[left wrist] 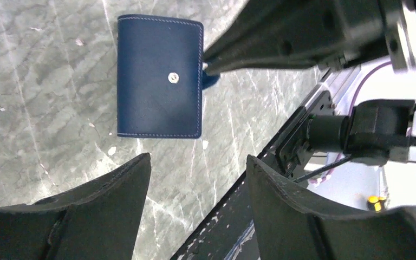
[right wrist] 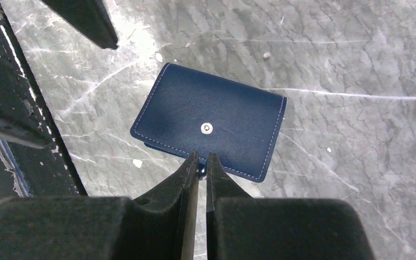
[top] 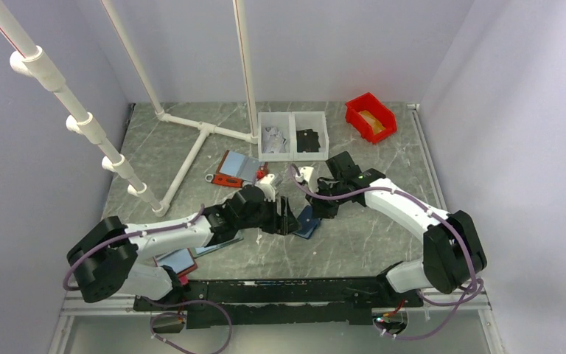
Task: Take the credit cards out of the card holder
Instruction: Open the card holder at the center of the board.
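Observation:
The navy card holder (top: pixel 307 221) is closed and held up above the marble table, snap stud facing up (right wrist: pixel 207 128). My right gripper (right wrist: pixel 201 162) is shut on the small strap tab at the holder's near edge; the tab (left wrist: pixel 211 80) shows as a blue nub beside the right fingers (left wrist: pixel 260 46). My left gripper (left wrist: pixel 197 173) is open with nothing between its fingers, a short way from the holder (left wrist: pixel 158 76) and not touching it. In the top view, the left gripper (top: pixel 289 217) is left of the holder and the right gripper (top: pixel 323 209) is right of it. The credit cards are hidden.
A white two-compartment bin (top: pixel 292 135) and a red bin (top: pixel 371 116) stand at the back. An open red-edged holder (top: pixel 236 169) lies back left, and another holder (top: pixel 177 262) lies by the left arm. White pipe frame (top: pixel 191 151) crosses the left. A black rail (top: pixel 280 291) lines the near edge.

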Robot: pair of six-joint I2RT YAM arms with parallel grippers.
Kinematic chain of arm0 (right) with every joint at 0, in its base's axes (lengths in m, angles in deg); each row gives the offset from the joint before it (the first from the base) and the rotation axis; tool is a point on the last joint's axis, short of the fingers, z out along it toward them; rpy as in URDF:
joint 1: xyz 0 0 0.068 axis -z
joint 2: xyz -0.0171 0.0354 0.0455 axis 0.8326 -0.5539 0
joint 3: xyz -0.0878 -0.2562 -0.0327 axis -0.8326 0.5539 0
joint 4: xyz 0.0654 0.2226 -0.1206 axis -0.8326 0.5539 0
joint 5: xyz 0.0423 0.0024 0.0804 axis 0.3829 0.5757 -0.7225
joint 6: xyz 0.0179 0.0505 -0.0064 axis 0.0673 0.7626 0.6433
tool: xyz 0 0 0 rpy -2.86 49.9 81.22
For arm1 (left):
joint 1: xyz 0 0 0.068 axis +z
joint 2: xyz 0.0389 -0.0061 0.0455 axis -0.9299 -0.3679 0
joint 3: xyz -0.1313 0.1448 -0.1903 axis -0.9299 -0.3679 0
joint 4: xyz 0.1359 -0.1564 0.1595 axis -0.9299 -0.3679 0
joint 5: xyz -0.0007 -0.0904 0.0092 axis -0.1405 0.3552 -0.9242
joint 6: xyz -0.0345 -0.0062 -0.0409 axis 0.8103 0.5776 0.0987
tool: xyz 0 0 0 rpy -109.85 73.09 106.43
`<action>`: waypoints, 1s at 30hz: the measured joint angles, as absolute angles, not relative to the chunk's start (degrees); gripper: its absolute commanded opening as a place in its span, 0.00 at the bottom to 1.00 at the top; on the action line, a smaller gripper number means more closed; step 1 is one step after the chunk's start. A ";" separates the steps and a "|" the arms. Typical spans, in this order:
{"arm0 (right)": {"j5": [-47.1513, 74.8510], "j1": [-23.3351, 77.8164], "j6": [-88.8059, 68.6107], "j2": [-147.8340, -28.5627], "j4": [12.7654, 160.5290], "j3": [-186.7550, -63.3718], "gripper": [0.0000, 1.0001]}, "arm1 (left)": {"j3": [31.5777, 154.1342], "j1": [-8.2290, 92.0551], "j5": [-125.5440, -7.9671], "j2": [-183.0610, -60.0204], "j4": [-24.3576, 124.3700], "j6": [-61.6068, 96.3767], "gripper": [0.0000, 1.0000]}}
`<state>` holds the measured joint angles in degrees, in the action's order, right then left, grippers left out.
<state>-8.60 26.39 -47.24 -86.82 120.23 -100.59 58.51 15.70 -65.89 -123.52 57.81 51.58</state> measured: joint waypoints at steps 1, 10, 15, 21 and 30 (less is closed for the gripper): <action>-8.92 26.61 -47.09 -86.67 120.23 -100.59 0.02 | 58.44 14.57 -66.90 -122.89 57.42 50.27 0.72; -11.59 27.92 -46.15 -86.67 120.25 -100.59 0.02 | 53.66 7.95 -75.33 -120.66 60.11 39.15 0.77; -13.49 28.77 -45.56 -86.67 120.27 -100.61 0.02 | 54.23 4.16 -78.92 -122.21 63.65 31.45 0.77; -14.82 29.54 -44.92 -86.67 120.27 -100.69 0.02 | 57.88 3.44 -81.63 -127.82 64.44 26.34 0.76; -15.13 30.00 -44.70 -86.67 120.29 -100.80 0.02 | 63.54 3.44 -84.73 -136.57 64.28 24.35 0.62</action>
